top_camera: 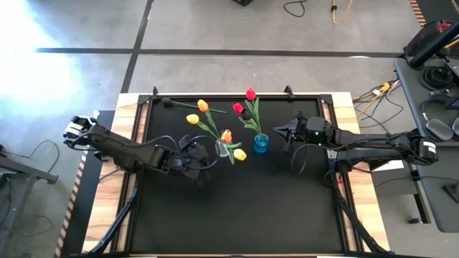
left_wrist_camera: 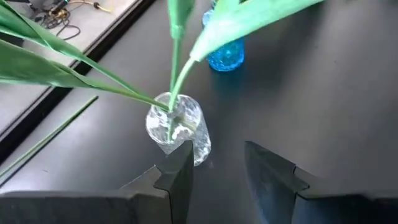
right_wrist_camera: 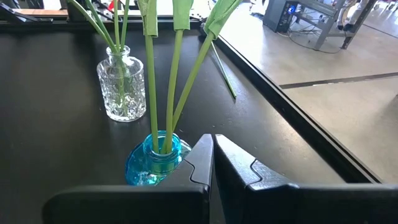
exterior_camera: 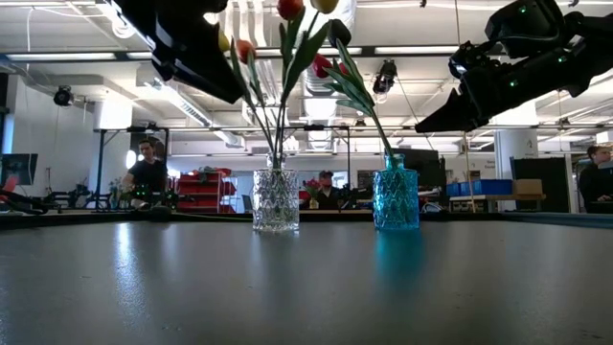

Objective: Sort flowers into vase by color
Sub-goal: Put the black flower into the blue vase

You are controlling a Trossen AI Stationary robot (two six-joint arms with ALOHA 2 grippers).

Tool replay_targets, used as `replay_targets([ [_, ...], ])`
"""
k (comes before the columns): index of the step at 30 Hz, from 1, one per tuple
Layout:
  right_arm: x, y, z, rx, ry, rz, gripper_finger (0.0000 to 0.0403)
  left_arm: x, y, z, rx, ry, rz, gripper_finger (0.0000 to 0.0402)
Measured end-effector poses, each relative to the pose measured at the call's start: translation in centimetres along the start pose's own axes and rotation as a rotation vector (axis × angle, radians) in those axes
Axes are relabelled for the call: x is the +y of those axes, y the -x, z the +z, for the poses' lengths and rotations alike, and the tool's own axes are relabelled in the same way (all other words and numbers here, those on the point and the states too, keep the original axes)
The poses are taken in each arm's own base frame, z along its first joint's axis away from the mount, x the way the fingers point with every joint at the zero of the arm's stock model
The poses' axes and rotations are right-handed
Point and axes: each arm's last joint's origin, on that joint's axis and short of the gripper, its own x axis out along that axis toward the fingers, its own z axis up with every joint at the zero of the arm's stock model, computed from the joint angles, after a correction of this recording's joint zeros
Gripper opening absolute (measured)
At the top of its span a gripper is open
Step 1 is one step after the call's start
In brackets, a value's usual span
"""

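A clear glass vase (top_camera: 223,148) holds several yellow and orange tulips (top_camera: 203,107). A blue glass vase (top_camera: 261,142) to its right holds two red tulips (top_camera: 250,94). Both vases stand on the black mat, as the low view shows for the clear vase (exterior_camera: 275,199) and the blue vase (exterior_camera: 396,198). My left gripper (left_wrist_camera: 214,168) is open and empty, above the mat just left of the clear vase (left_wrist_camera: 177,127). My right gripper (right_wrist_camera: 212,155) is shut and empty, above the mat just right of the blue vase (right_wrist_camera: 152,163).
A loose green stem (top_camera: 183,104) lies on the mat near its far edge, left of the vases; it also shows in the right wrist view (right_wrist_camera: 224,78). The tulips' leaves and heads spread wide above both vases. The near half of the mat (top_camera: 237,215) is bare.
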Motion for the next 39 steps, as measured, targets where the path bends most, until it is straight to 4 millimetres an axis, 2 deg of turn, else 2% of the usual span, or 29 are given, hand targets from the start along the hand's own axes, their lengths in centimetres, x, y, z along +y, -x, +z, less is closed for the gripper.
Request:
replay_targets([
  [6, 0.0, 0.0, 0.0, 0.0, 0.0, 0.0, 0.0009, -0.1, 0.8, -1.0, 0.038, 0.024, -0.004, 0.0125],
  [11, 0.0, 0.0, 0.0, 0.0, 0.0, 0.0, 0.0009, 1.0, 0.8, -2.9, 0.063, 0.084, 0.021, 0.0111],
  [17, 0.0, 0.0, 0.0, 0.0, 0.0, 0.0, 0.0009, 3.1, 0.6, -5.7, -0.021, 0.238, 0.001, 0.007],
  [20, 0.0, 0.0, 0.0, -0.001, 0.0, 0.0, 0.0009, 4.9, 0.3, -7.1, -0.068, 0.356, 0.008, 0.0043],
  [25, 0.0, 0.0, 0.0, -0.003, -0.001, -0.001, 0.0009, 9.4, -0.9, -8.7, -0.105, 0.69, 0.104, 0.0004],
  [31, 0.0, 0.0, 0.0, 0.001, 0.0, 0.0, 0.0009, 14.4, -2.5, -9.6, -0.082, 1.002, 0.135, 0.0009],
  [35, 0.0, 0.0, 0.0, 0.002, 0.002, 0.0, 0.0009, 16.9, -3.1, -8.9, -0.171, 1.082, 0.129, 0.0024],
  [39, 0.0, 0.0, 0.0, 0.003, 0.007, 0.0, 0.0009, 19.1, -3.4, -8.2, -0.218, 1.111, 0.215, 0.0055],
])
